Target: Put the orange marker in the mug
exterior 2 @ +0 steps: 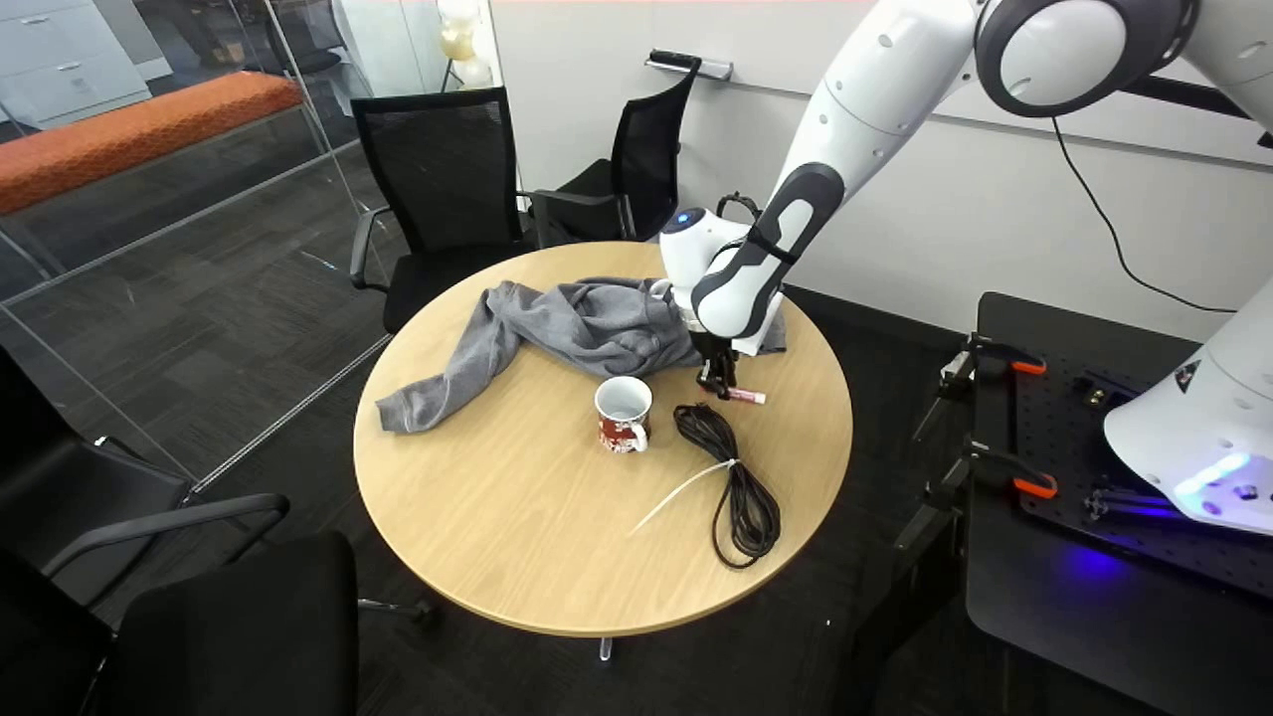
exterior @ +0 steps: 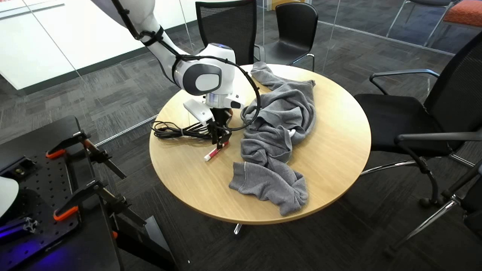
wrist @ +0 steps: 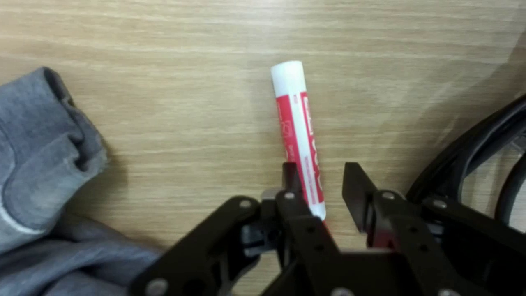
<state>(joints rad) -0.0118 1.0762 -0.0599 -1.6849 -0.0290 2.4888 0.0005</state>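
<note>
The marker (wrist: 296,123), red with a white stripe and white end, lies on the table in the wrist view. It also shows in both exterior views (exterior: 212,154) (exterior 2: 746,396). My gripper (wrist: 320,170) is open just over it, fingers pointing down. The marker passes between the two fingers, closer to the left one in the wrist view; its lower end is hidden under that finger. The mug (exterior 2: 624,418), red-brown with a white inside and side handle, stands upright near the gripper in an exterior view. It is outside the wrist view.
A black coiled cable (exterior 2: 746,507) with a pale tie lies beside the marker and mug. A grey cloth (exterior: 278,116) sprawls over the table on the marker's other side. Black chairs (exterior: 297,34) surround the round wooden table (exterior: 335,150).
</note>
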